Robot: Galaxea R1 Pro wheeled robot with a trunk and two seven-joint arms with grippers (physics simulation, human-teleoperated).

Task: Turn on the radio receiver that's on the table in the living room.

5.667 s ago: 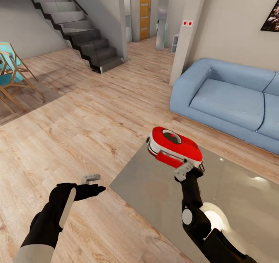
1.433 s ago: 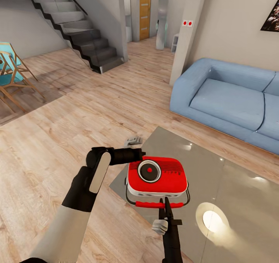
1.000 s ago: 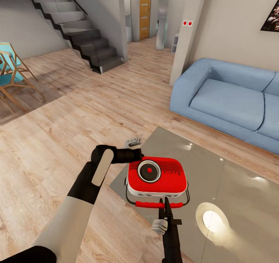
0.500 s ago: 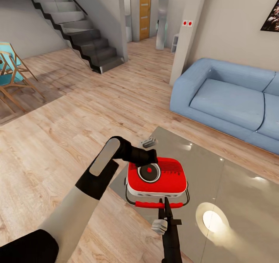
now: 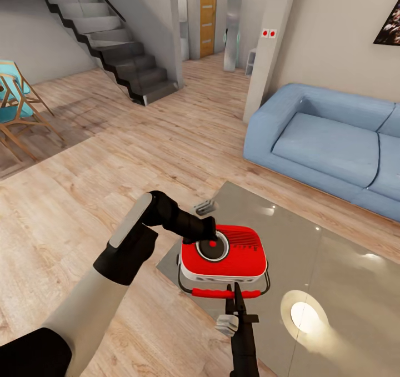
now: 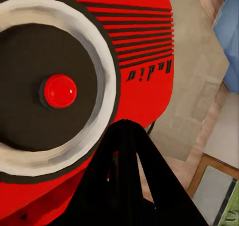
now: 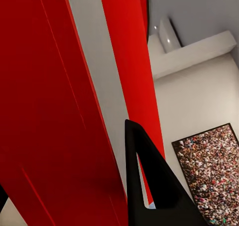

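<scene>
The bright red radio receiver (image 5: 225,253) is face up over the near corner of the glossy grey table (image 5: 333,255), its red handle toward me. My right gripper (image 5: 234,292) is shut on that handle from below. My left gripper (image 5: 208,236) reaches in from the left and its shut tips rest at the edge of the round dial. In the left wrist view the radio receiver (image 6: 129,41) shows a black dial with a red button (image 6: 59,90); the dark fingers (image 6: 124,156) meet in a point just beside it. The right wrist view has the red handle (image 7: 55,106) against one finger (image 7: 144,186).
A blue sofa (image 5: 333,144) stands behind the table at the right. A beige pillar (image 5: 269,49) and dark stairs (image 5: 111,49) are farther back, a wooden chair (image 5: 14,107) at the far left. Open wood floor (image 5: 111,160) lies to the left. A light glare (image 5: 305,313) marks the tabletop.
My left arm has dropped a little, bringing its gripper down onto the dial's edge. The radio and right gripper have barely moved.
</scene>
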